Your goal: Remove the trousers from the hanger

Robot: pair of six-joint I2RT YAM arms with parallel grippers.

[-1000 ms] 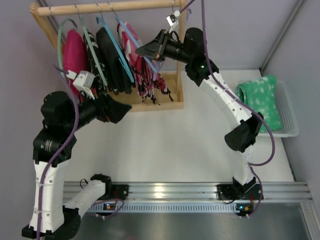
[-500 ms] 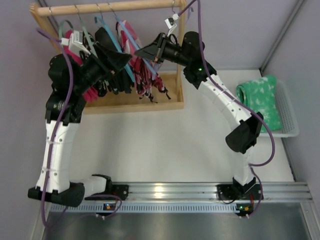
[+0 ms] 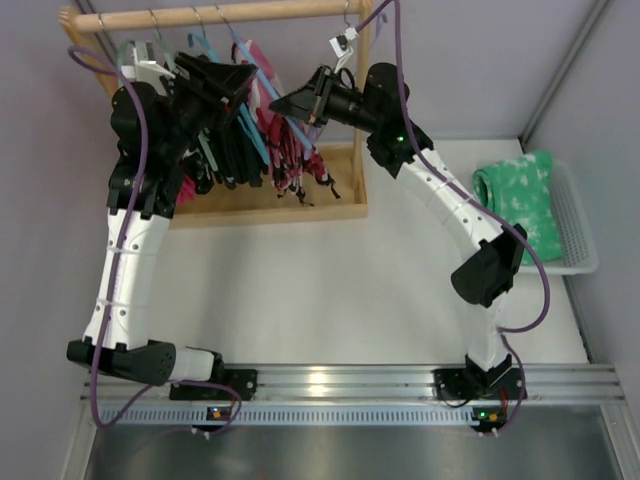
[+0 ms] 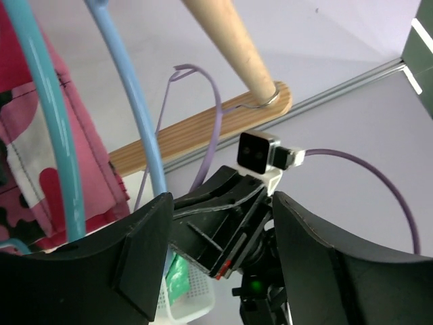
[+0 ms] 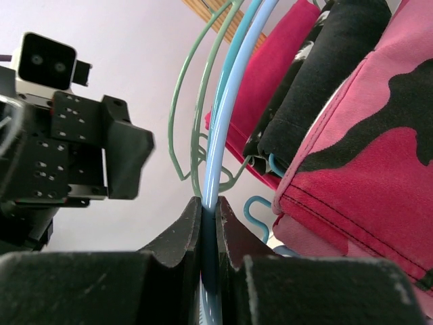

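While I watch from the overhead view, the white table (image 3: 400,290) fills most of the picture, with the wooden rack (image 3: 270,205) standing at its far left and several garments hanging from the rail (image 3: 200,15). My left arm (image 3: 125,260) rises tall along the left side and my right arm (image 3: 450,205) bends in from the right, so both wrists meet at the clothes. Against the right edge sits a white basket (image 3: 575,235) holding a folded green towel (image 3: 515,195), well apart from the rack. On the rail the trousers (image 5: 365,135) hang folded over the hanger (image 5: 215,156), their pink camouflage cloth pressed beside a black garment (image 5: 318,68), with a magenta garment (image 5: 270,74) behind that. The hanger's pale blue arm sweeps down the middle of the right wrist view, close against a teal hanger (image 4: 54,135) that shows more plainly from the left wrist. My right gripper (image 5: 208,203) is pinched tight on that pale blue arm, both fingers pressed against it. My left gripper (image 4: 220,203) is spread wide and grips nothing; the blue arm runs down just beside the tip of one finger (image 4: 145,257), and I cannot tell whether it touches.
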